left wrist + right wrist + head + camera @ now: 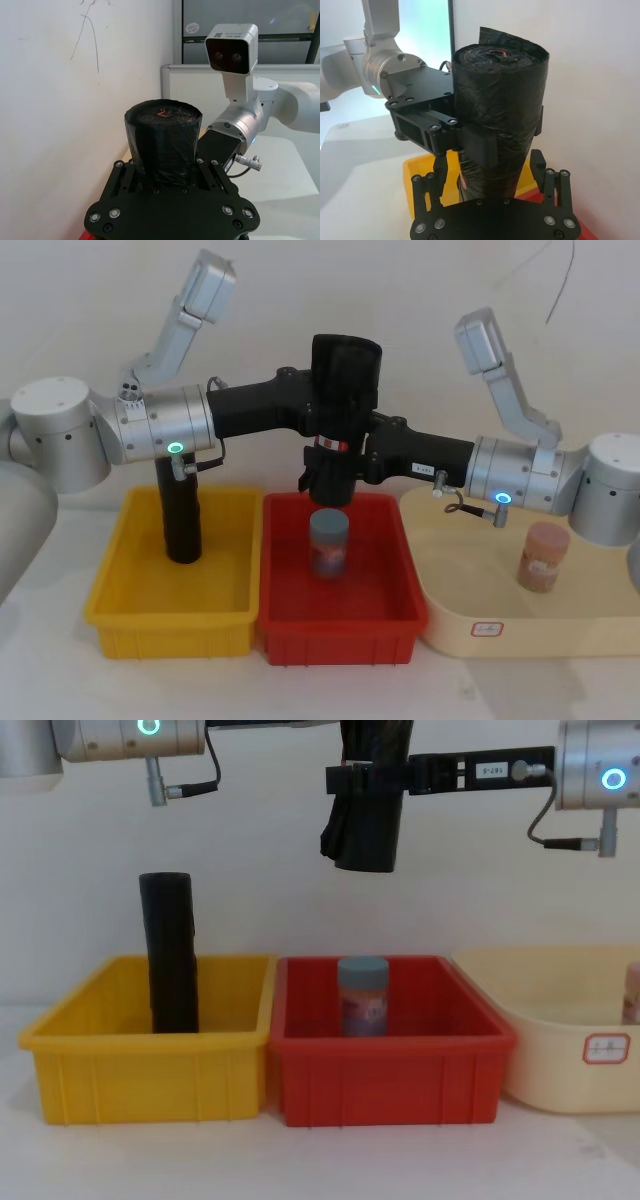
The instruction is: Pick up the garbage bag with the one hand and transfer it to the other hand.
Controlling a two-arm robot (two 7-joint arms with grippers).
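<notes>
Garbage bag (343,405) upright in the air above the red bin (399,605), over the blue-lidded jar (329,542) standing in it. Left gripper (470,135) pinches the roll at mid-height, jaws pressed on its sides. Right gripper (492,192) sits at the roll's lower part, jaws spread, not gripping. Plain black roll (181,520) stands in the yellow bin (120,625) beside the red bin.

The garbage bag (164,142) stands upright, gripped by the left gripper (167,187); the right gripper (216,150) reaches its side from beyond, before a white wall (60,125).
</notes>
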